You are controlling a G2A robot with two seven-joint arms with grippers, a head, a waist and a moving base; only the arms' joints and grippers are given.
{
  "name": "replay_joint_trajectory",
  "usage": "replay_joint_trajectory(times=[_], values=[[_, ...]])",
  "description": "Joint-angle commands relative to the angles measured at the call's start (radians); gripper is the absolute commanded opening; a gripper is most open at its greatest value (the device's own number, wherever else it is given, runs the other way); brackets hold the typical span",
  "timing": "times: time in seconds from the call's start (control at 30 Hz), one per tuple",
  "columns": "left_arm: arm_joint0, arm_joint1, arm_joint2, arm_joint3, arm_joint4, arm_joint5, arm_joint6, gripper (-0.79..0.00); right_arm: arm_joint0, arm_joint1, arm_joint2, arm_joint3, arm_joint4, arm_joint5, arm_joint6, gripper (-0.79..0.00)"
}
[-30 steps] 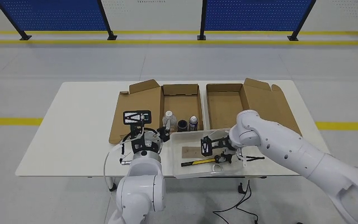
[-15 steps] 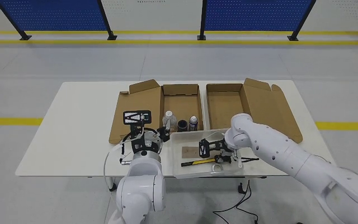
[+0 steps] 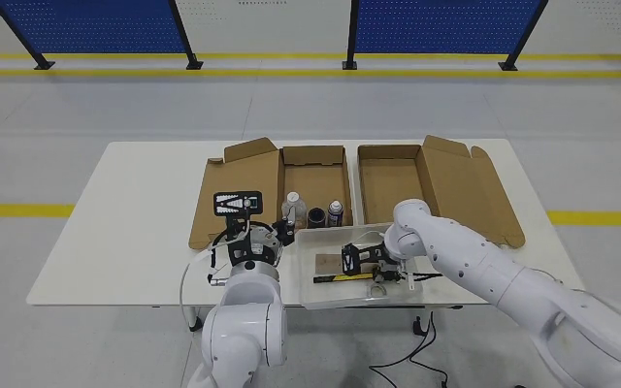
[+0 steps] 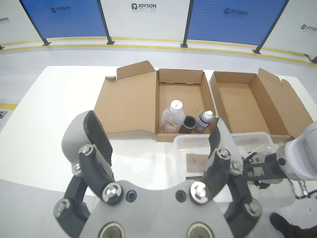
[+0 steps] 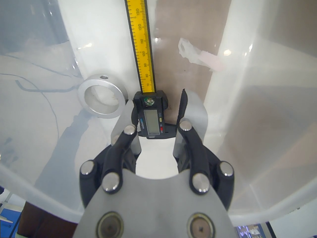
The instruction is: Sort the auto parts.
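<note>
A digital caliper [image 5: 142, 38] with a yellow scale lies in the clear plastic bin [image 5: 260, 100]. My right gripper [image 5: 156, 100] is low in the bin and open, one finger on each side of the caliper's black display head. A metal ring [image 5: 99, 79] lies just beside it. From above, the right gripper [image 3: 354, 258] sits over the caliper [image 3: 335, 278] in the bin [image 3: 320, 291]. My left gripper [image 4: 154, 117] hangs open and empty above the table's front, left of the bin [image 4: 188, 139].
Two open cardboard boxes stand behind the bin. The left box [image 4: 182, 95] holds a clear bottle [image 4: 171, 117], a black can [image 4: 189, 122] and a spray can [image 4: 204, 121]. The right box [image 4: 242, 100] is bare inside. A scrap of clear plastic [image 5: 195, 54] lies in the bin.
The right arm has moved lower, bringing its gripper down over the caliper's head. The left arm has not moved.
</note>
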Motion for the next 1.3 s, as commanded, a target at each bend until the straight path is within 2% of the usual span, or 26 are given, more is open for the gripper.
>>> replay_joint_trajectory(times=[0.0, 0.5, 0.53, 0.73, 1.27], values=[[0.0, 0.0, 0.0, 0.0, 0.0, 0.0, 0.0, 0.0, -0.004, -0.006, 0.0, 0.007, -0.004, -0.002, -0.002, -0.456], [0.0, 0.0, 0.0, 0.0, 0.0, 0.0, 0.0, 0.0, -0.013, -0.036, 0.0, 0.065, -0.008, -0.017, -0.017, -0.489], [0.0, 0.0, 0.0, 0.0, 0.0, 0.0, 0.0, 0.0, -0.014, -0.037, 0.0, 0.067, -0.008, -0.017, -0.017, -0.508], [0.0, 0.0, 0.0, 0.0, 0.0, 0.0, 0.0, 0.0, -0.011, -0.04, 0.0, 0.073, -0.001, -0.014, -0.014, -0.779], [0.0, 0.0, 0.0, 0.0, 0.0, 0.0, 0.0, 0.0, 0.037, -0.002, 0.0, -0.012, 0.087, 0.023, 0.022, -0.785]])
